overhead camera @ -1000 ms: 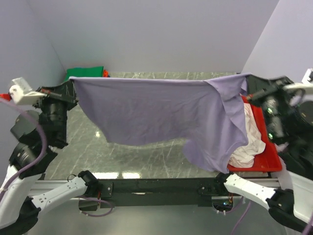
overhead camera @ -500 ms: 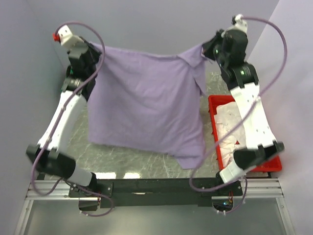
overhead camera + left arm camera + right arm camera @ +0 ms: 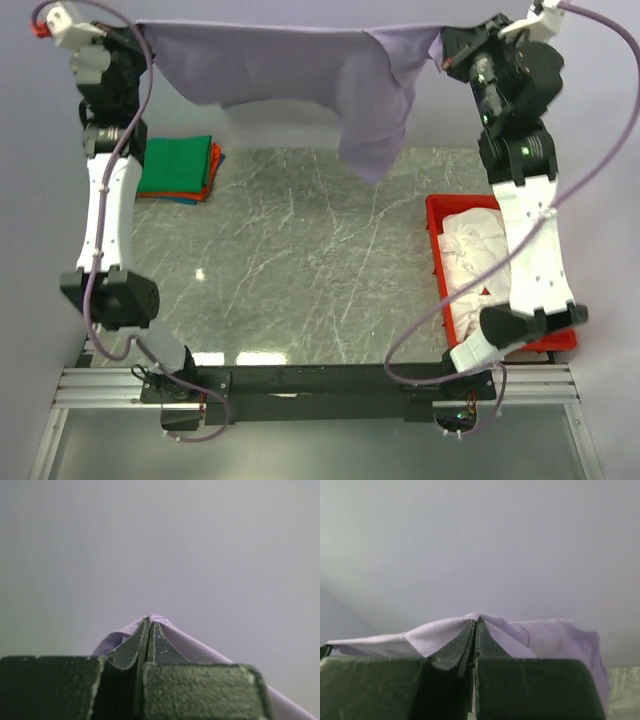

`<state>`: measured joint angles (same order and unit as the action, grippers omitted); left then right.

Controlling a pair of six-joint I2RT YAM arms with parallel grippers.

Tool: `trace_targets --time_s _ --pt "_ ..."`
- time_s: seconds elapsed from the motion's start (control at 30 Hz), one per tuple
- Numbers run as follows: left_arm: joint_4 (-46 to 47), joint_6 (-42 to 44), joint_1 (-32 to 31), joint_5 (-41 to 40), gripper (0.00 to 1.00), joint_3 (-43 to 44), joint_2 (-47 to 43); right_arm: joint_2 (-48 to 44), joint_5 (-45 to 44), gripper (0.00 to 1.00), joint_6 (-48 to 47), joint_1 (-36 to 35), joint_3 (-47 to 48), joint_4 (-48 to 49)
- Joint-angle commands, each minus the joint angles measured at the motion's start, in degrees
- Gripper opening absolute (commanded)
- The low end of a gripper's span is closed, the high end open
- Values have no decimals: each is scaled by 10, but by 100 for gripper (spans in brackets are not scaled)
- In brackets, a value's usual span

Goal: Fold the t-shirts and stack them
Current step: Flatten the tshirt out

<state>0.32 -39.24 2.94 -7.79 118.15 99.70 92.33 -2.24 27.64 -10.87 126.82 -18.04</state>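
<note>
1. Step: spreading. The lavender shirt (image 3: 290, 65) hangs in the air along the top of the frame, stretched between the two arms; it is not folded yet.
2. The left gripper (image 3: 135, 30), upper left of the overhead view, has its jaws pinched tight on one corner of the shirt. The left wrist view shows the same: fingers closed (image 3: 150, 630) with lavender cloth (image 3: 190, 647) caught between them.
3. The right gripper (image 3: 440, 45), upper right, is clamped just as tightly on the other corner. The right wrist view shows its tips together (image 3: 475, 627) and cloth (image 3: 545, 635) bunched over them.
4. The top edge between the grips looks fairly taut. One loose flap or sleeve droops lower at upper centre-right, and the whole shirt is clear of the table (image 3: 300, 270).
5. Other shirts:
   - A folded green shirt (image 3: 178, 165) lies at the left of the table, on top of an orange-red shirt (image 3: 215, 160).
   - A crumpled pale shirt (image 3: 475, 250) sits in the red tray (image 3: 437, 215) at right.
6. Progress, as a judgement: a few shirts are already stacked, this one is in hand, and the tray is not emptied.
7. Next move, as a judgement:
   - Bring both arms down and toward the bottom of the frame together.
   - Keep the edge tight so the shirt lies flat on the bare table centre.
   - Watch the drooping flap, which is likely to fold under.
   - Release only once the cloth is down.
</note>
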Motion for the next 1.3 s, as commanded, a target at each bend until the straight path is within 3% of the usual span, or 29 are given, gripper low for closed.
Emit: trace_targets --time_s 0.0,0.2,0.4,0.47,0.5,0.53,0.57,0.67,0.77,0.93,1.27 --pt "64 -25 23 19 0 -78 -85 -88 -11 0 0 6 -72 57" --pt "99 -110 28 14 1 -427 -220 -230 21 0 56 5 -385 65" --pt "74 -205 28 -42 1 -705 -345 -342 70 1 107 5 -755 90" --pt "65 -232 29 -63 1 -757 -366 -349 100 10 101 4 -810 84" --pt "66 -249 29 -65 1 -802 -382 -348 106 22 102 3 -836 84" --pt "71 -254 30 -70 1 -824 -390 -347 110 27 95 3 -878 82" --pt "72 -258 30 -84 1 -842 -398 -344 116 36 88 2 -895 74" --pt "53 -256 31 -113 1 -889 -425 -364 105 48 78 3 -949 61" --pt "36 -245 32 -134 1 -917 -446 -395 99 53 90 3 -983 60" --pt "26 -230 32 -131 1 -921 -459 -391 87 53 116 1 -987 71" --pt "28 -230 32 -110 1 -929 -460 -257 79 54 146 -42 -962 154"
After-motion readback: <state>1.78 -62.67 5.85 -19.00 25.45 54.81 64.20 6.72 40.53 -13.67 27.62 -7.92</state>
